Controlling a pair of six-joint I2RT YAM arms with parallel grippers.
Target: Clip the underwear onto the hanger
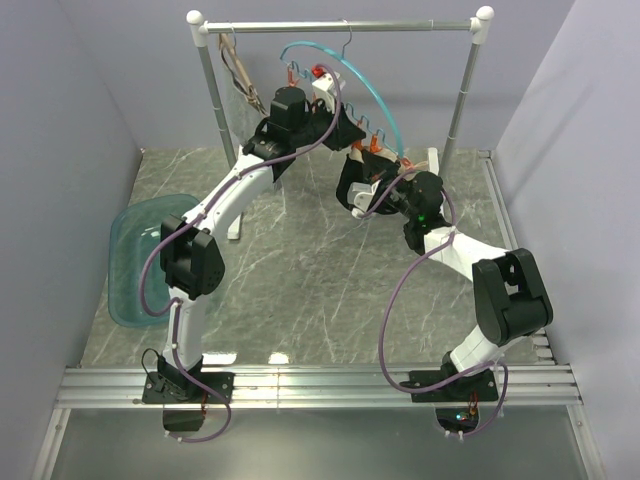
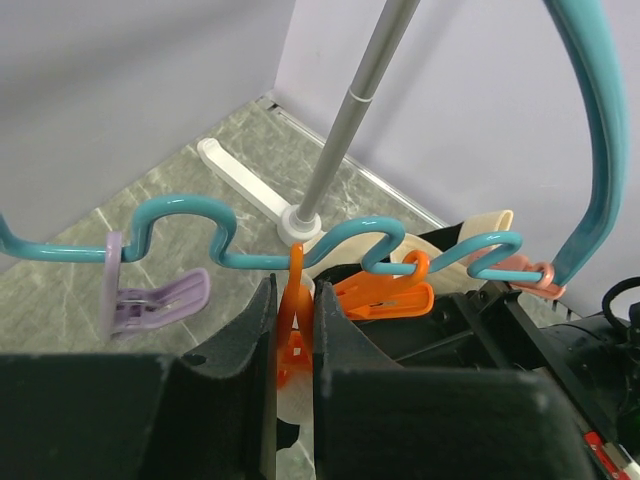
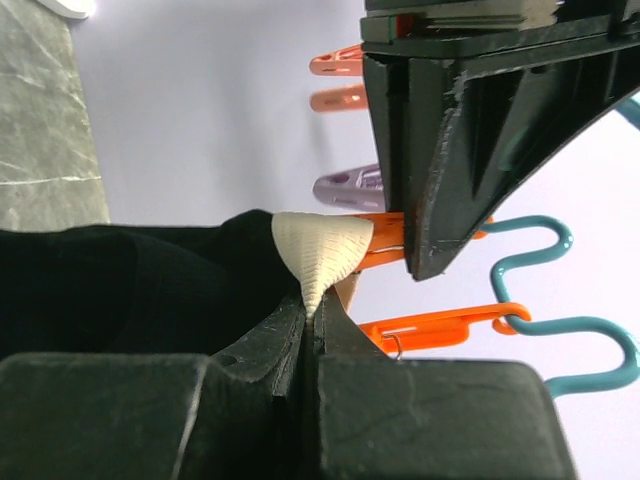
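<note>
The teal hanger [image 1: 375,95] hangs by its hook from the rack bar. In the left wrist view its wavy rail [image 2: 190,210] carries a purple clip [image 2: 150,298] and orange clips. My left gripper [image 2: 293,292] is shut on one orange clip [image 2: 292,335] and squeezes it; it also shows from above [image 1: 348,130]. My right gripper [image 3: 310,305] is shut on the pale waistband [image 3: 320,250] of the black underwear [image 3: 140,285] and holds it up right beside that clip, just under the left finger [image 3: 450,150]. From above, the right gripper [image 1: 362,192] is below the hanger.
A metal rack [image 1: 335,26] with upright poles [image 1: 455,115] stands at the back. A brown wooden hanger [image 1: 240,72] hangs at its left end. A teal basin [image 1: 135,262] sits at the table's left edge. Walls close in on both sides.
</note>
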